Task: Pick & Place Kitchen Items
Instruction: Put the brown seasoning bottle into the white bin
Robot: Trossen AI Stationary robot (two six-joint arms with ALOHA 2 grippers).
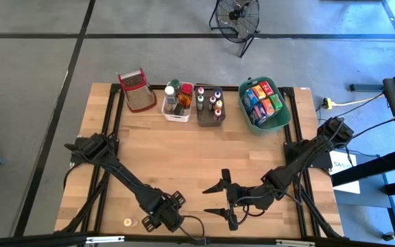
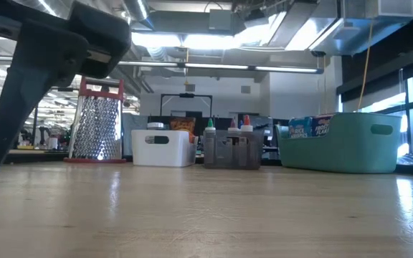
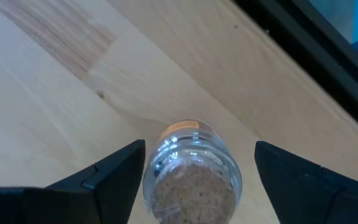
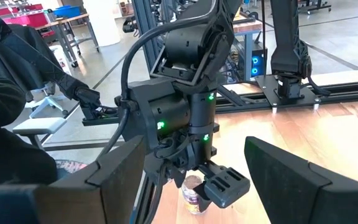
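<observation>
Left claw spread apart astride a small spice jar at the table's near left edge, not gripping. Right claw apart, empty, mid-table near front.

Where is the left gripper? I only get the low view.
Observer: On the left, near the table edge farthest from the bins. The left gripper is over a small glass spice jar.
Operator: Gripped?
Observer: No. Its fingers stand open, one on each side of the jar.
Operator: Right arm?
Observer: The right gripper is open and empty over bare wood, about the middle of that same edge.
</observation>
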